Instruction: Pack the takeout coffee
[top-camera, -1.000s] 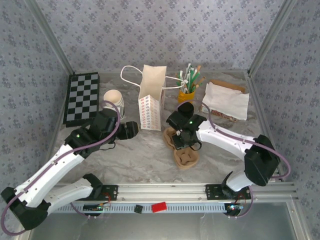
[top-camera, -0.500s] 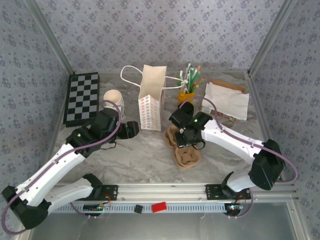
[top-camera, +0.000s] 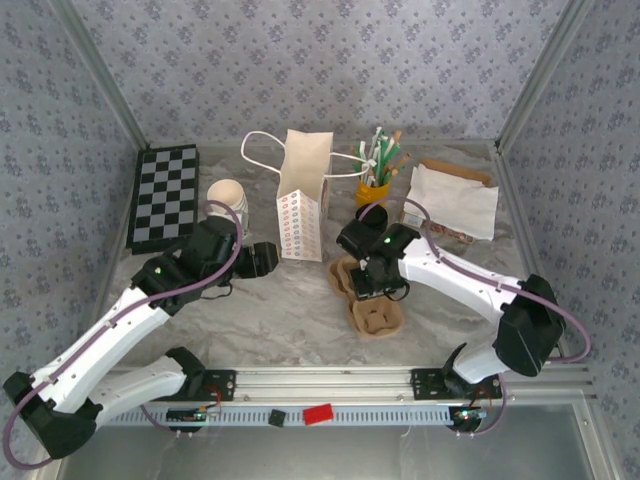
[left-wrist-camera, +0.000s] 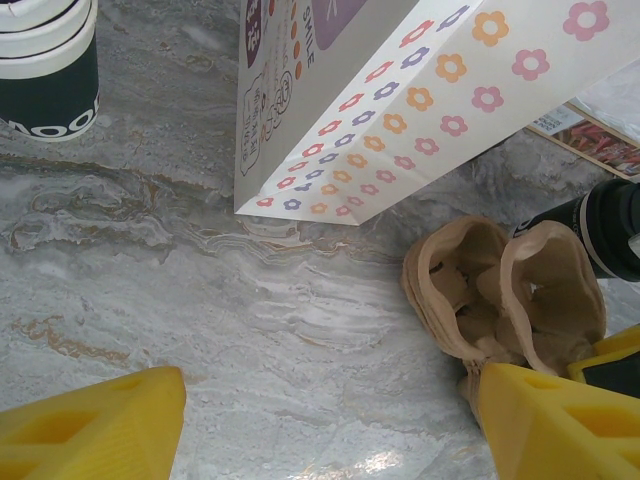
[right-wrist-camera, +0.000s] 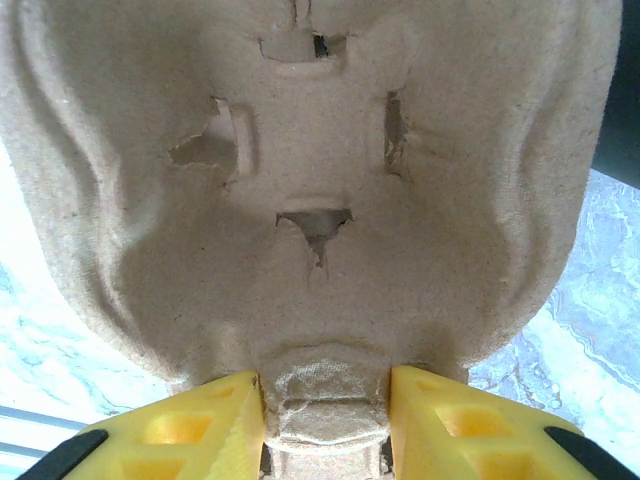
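Right gripper (right-wrist-camera: 322, 390): clamping the central tab of tan moulded-pulp cup carrier (right-wrist-camera: 320, 150), shifting slightly mid-table; coffee packing still pending. Left gripper (left-wrist-camera: 320, 388): staying spread wide, empty, beside white flower-printed paper bag (left-wrist-camera: 400, 90).

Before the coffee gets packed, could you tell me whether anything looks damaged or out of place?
The pulp carrier, pinched at its central tab by the right hand, has ragged tears around its slots, as if the fibre ripped there. Nothing else stands out.
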